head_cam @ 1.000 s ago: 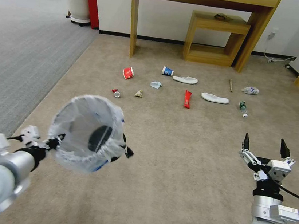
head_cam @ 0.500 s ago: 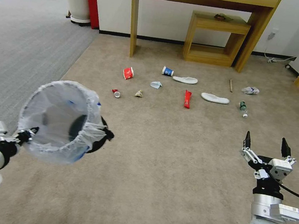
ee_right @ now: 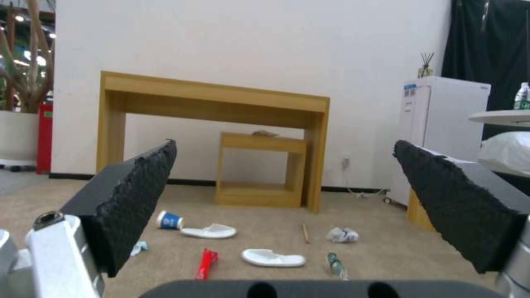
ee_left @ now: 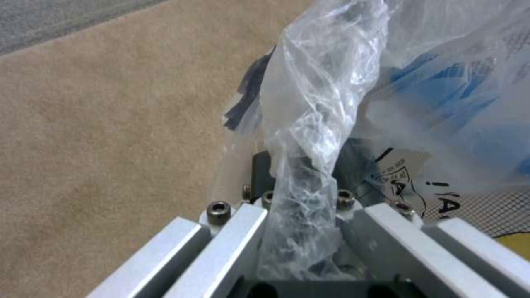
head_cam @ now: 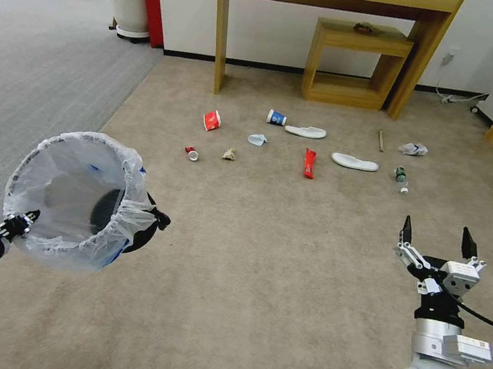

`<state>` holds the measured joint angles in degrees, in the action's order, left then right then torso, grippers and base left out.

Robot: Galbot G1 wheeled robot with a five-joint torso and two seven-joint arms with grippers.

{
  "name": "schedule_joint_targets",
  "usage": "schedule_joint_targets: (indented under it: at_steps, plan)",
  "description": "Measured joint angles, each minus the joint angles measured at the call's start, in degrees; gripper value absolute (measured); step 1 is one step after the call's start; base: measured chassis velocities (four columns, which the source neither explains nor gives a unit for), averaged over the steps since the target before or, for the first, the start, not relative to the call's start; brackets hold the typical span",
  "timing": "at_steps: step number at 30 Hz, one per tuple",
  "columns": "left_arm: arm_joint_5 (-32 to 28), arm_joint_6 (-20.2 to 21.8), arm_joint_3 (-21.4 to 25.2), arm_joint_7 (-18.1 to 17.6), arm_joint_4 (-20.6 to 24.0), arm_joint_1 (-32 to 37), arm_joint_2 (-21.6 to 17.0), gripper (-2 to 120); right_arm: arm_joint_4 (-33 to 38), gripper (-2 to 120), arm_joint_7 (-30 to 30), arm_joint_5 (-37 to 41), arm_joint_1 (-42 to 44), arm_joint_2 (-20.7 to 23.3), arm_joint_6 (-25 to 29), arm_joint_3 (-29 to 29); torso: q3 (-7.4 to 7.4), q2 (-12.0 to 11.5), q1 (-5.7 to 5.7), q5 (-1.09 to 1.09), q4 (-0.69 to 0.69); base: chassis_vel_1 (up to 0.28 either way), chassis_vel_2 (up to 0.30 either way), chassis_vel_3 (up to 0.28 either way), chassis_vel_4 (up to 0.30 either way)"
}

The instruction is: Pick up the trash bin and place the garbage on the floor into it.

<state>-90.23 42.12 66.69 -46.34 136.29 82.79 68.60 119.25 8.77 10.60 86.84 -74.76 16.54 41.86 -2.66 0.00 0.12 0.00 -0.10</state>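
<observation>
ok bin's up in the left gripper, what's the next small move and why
Probably drive forward toward the garbage. The left gripper holds the bin by its rim, off the floor. The right gripper is open and empty, and the nearest pieces, like the red wrapper and slipper, lie well ahead of it.

left pincer (head_cam: 22,220) grips trash bin (head_cam: 78,198) rim | right pincer (head_cam: 435,239) spread, empty | garbage (head_cam: 309,162) on floor (head_cam: 284,262)
</observation>
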Motion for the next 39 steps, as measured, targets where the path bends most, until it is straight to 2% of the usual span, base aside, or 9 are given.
schedule_joint_targets:
  at_steps: [16,39]
  plan:
    - [0.6,0.0,-1.3,0.2,-1.4,-0.3,-0.3,0,0.4,100,-0.2,-0.2,-0.2,-0.2,0.1,-0.2,0.0,0.0,0.0,0.0,0.0,-0.005,0.007,0.007,-0.007]
    - [0.9,0.0,-2.4,0.9,-2.6,-1.4,-0.7,0,-0.1,100,-0.3,-0.2,-0.9,-0.3,-0.2,-0.2,0.0,0.0,0.0,-0.01,0.0,-0.099,0.106,0.104,-0.102]
